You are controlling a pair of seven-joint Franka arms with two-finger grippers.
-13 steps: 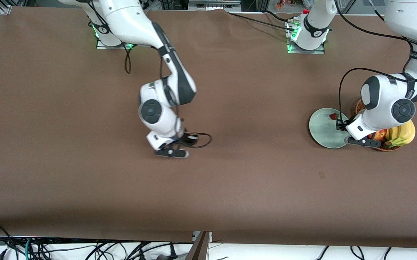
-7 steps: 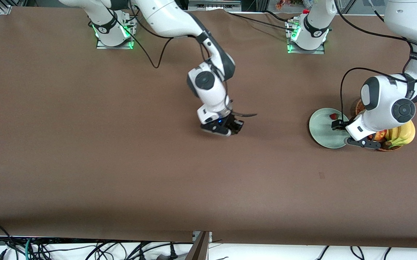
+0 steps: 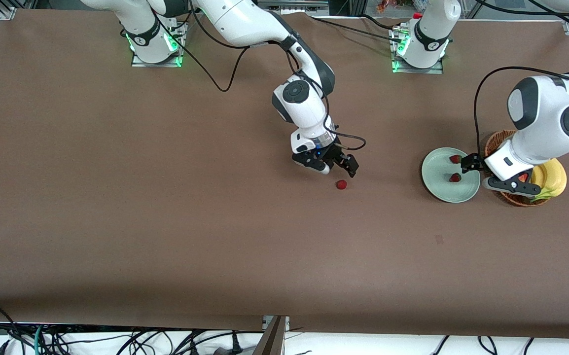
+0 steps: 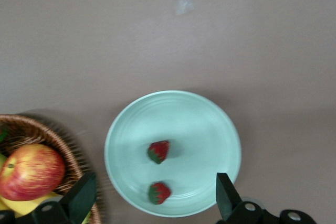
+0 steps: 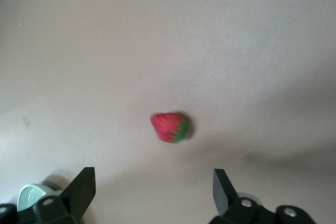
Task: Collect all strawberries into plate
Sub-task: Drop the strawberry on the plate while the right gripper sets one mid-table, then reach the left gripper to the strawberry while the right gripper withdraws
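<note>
No readable brand or label shows on the things; a dark band on the left arm carries small white lettering, too small to read.

Nearest the front camera, one strawberry [image 3: 341, 184] lies on the bare brown bench [image 3: 117, 222], well apart from the plate [image 3: 440, 190] and toward the right arm's end from it. The right wrist view shows what the front view cannot: its red body and green cap (seen from above, blurred). The right gripper [image 3: 338, 166] hangs just over it, fingers wide and empty.

The pale mint plate holds two more strawberries, one [image 3: 455, 177] nearer the camera than the other [image 3: 455, 159]. The left gripper [image 3: 492, 172] hangs over the plate's edge beside the basket [image 3: 494, 143], fingers [image 4: 224, 195] spread wide, holding nothing. The left wrist view alone shows a red-yellow apple [image 4: 30, 170] in the wicker basket; the front view shows a banana [image 3: 551, 180] there.
</note>
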